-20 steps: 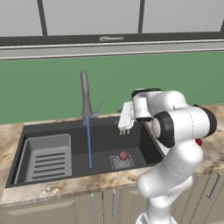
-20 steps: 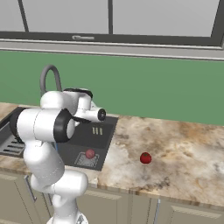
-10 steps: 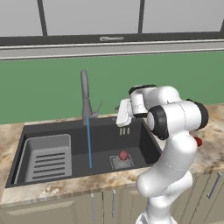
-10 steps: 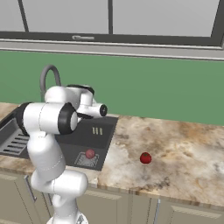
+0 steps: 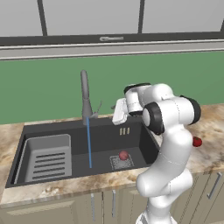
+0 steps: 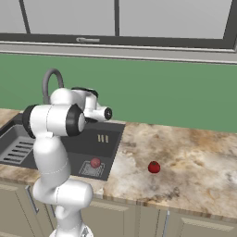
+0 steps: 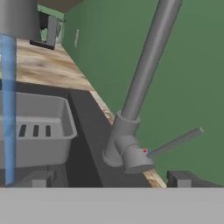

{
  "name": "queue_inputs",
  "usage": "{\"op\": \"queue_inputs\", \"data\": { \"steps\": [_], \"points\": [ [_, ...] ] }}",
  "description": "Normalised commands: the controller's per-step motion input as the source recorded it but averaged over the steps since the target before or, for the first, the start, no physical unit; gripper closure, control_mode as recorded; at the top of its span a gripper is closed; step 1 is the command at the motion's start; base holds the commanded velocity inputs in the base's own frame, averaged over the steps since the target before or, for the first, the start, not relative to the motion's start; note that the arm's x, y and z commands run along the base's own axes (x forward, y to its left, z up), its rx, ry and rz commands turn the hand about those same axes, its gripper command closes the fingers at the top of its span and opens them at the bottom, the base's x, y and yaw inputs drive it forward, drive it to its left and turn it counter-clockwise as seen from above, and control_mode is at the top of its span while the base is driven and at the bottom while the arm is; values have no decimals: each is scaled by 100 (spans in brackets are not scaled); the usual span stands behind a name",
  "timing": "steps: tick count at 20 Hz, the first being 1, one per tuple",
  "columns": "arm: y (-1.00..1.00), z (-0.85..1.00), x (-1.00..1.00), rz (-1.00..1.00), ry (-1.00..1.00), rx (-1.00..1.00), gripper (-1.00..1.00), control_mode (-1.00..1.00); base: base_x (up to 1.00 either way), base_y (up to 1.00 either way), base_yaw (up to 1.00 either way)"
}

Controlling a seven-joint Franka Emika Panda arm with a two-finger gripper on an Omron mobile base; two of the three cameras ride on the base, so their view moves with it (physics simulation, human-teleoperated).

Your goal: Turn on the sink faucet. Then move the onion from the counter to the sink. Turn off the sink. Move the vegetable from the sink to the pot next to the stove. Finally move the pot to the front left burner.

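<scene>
The sink faucet stands behind the sink, and a blue stream of water runs from its spout. The onion lies on the drain grate in the basin, also visible as a reddish ball from the right. My gripper hangs open just right of the faucet and holds nothing. In the hand view the faucet's base and thin side lever sit close ahead of the gripper, apart from both fingertips. The pot and the stove are out of view.
A second small red ball lies on the counter right of the sink. The slotted tray insert takes up the basin's left part. A green wall rises behind the faucet.
The arm has swung left and the open hand has come nearer the faucet's lever. The water keeps running and the onion has not moved.
</scene>
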Motion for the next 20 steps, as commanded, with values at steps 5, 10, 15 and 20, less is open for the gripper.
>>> {"op": "queue_inputs", "data": {
  "steps": [5, 10, 15, 20],
  "points": [
    [6, -3, 23, 0, 7, 0, -100, -100, 0, 0, 0],
    [1, 0, 16, 0, 4, 0, -100, -100, 0, 0, 0],
    [3, 0, 13, 0, 3, 0, -100, -100, 0, 0, 0],
    [5, -1, 16, 0, 2, 0, -100, -100, 0, 0, 0]
  ]
}}
